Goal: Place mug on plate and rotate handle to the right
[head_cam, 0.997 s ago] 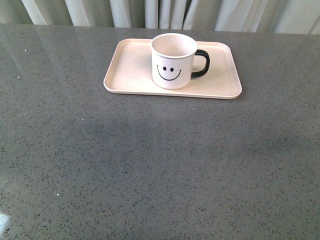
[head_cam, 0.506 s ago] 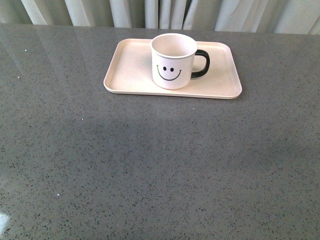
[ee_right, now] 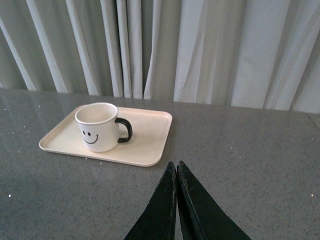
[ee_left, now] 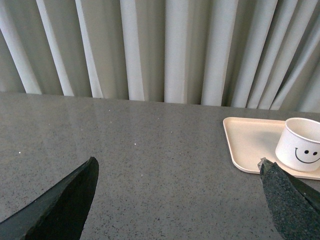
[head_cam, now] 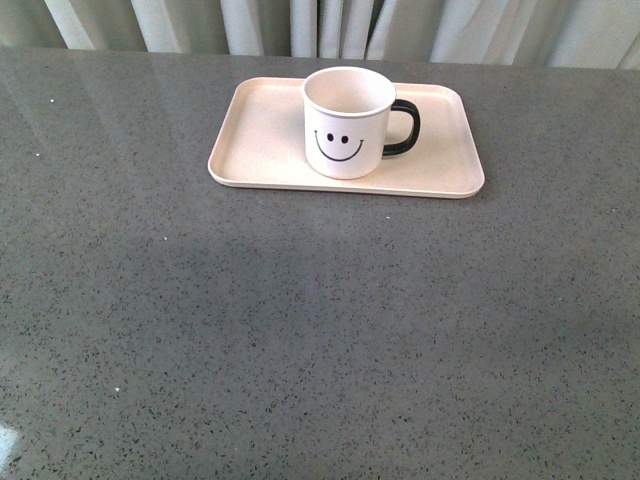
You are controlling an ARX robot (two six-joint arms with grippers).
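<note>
The mug (head_cam: pixel 348 122) stands upright on the plate (head_cam: pixel 262 135). It sits near the middle of the plate, a bit toward my right. Its smiley face (head_cam: pixel 338 145) looks at me. The inside of the mug is cream and I see nothing in it. The black handle (head_cam: pixel 403 127) sticks out to my right, over the plate.

The plate lies flat on the gray desk (head_cam: pixel 320 330), at the far side, close to the pale curtains (head_cam: pixel 320 25). The near part of the desk has little black specks on it.

Neither of my arms shows in the front view. My wrist cameras show more. My left claw (ee_left: pixel 177 202) is spread wide, with one dark finger (ee_left: pixel 62 202) at each side of that picture. It holds nothing. It is above the desk, well apart from the plate, which lies off to its right.

My right claw (ee_right: pixel 176 200) has its two dark fingers (ee_right: pixel 160 207) pressed together, with nothing between them. It hangs over the desk, apart from the plate, and points toward the curtains.
</note>
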